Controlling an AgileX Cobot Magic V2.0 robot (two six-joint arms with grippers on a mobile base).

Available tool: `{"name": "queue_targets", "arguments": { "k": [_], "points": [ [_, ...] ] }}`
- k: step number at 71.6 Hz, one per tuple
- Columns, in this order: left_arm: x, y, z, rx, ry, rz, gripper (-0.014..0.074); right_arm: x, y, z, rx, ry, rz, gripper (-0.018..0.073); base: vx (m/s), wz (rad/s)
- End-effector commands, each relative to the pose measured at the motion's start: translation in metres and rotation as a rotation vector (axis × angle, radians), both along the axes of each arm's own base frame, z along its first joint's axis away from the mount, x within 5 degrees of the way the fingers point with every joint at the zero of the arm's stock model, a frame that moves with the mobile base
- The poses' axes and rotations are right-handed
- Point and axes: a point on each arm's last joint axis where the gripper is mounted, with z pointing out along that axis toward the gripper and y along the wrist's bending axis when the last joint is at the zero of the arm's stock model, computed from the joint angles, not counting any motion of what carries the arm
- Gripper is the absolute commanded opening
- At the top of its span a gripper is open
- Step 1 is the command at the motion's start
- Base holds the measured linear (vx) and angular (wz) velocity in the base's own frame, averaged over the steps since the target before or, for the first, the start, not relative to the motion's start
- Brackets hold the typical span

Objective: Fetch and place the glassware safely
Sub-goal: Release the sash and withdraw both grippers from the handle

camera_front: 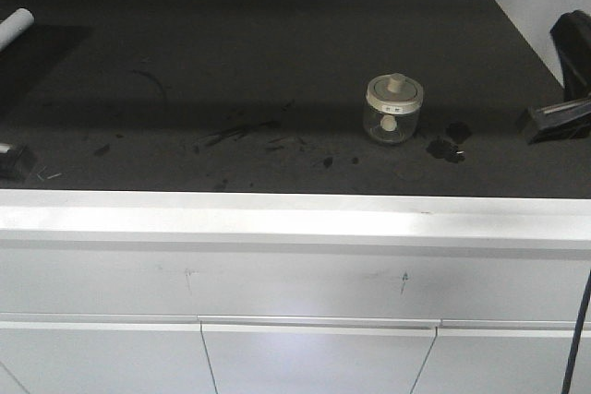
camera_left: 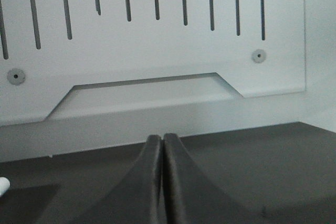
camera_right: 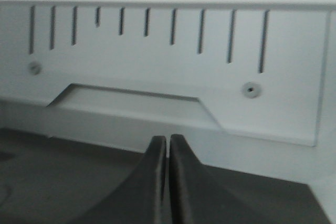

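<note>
my left gripper (camera_left: 161,153) and right gripper (camera_right: 168,153) both pinched closed, holding nothing. glass jar (camera_front: 394,122) upright on dark counter (camera_front: 231,62), lid (camera_front: 395,89) on.

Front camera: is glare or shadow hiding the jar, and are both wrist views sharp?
Front view: the glass jar stands out sharply against the dark countertop, no strong glare on it; the white counter edge below is washed out. Left wrist view: fairly sharp and evenly lit, left gripper closed. Right wrist view: softer, slightly blurred across the right gripper and slotted panel.
</note>
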Motion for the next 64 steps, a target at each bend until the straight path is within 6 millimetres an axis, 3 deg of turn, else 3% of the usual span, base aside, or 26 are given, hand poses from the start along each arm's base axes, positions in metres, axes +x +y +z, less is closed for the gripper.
{"name": "queue_targets", "arguments": {
  "k": [1,11,24,33,49,57,64],
  "points": [
    [-0.02,0.0,0.015,-0.022,-0.036,-0.021,-0.0007,-0.01,0.006,0.015,-0.003,-0.039,0.068,-0.0001,0.0,0.0],
    [-0.047,0.002,0.015,0.011,0.01,-0.014,-0.0007,-0.021,0.008,0.009,0.042,0.01,0.116,-0.0001,0.0,0.0],
    [-0.075,0.004,0.007,-0.005,0.014,-0.024,-0.0007,-0.041,0.008,-0.022,0.056,0.083,0.117,-0.0001,0.0,0.0],
    [-0.082,0.004,0.0,0.006,0.007,-0.026,-0.0007,-0.046,0.008,-0.032,0.056,0.111,0.116,-0.0001,0.0,0.0],
    [-0.084,0.004,-0.002,0.002,0.007,-0.026,-0.0007,-0.045,0.008,-0.033,0.045,0.124,0.112,0.0006,0.0,0.0],
    [-0.084,0.004,-0.002,0.002,0.007,-0.026,-0.0007,-0.045,0.008,-0.035,0.037,0.138,0.107,0.0073,0.0,0.0],
    [-0.084,0.004,-0.002,0.002,0.007,-0.026,-0.0007,-0.043,0.009,-0.038,0.018,0.152,0.109,0.021,0.0,0.0]
  ]
}}
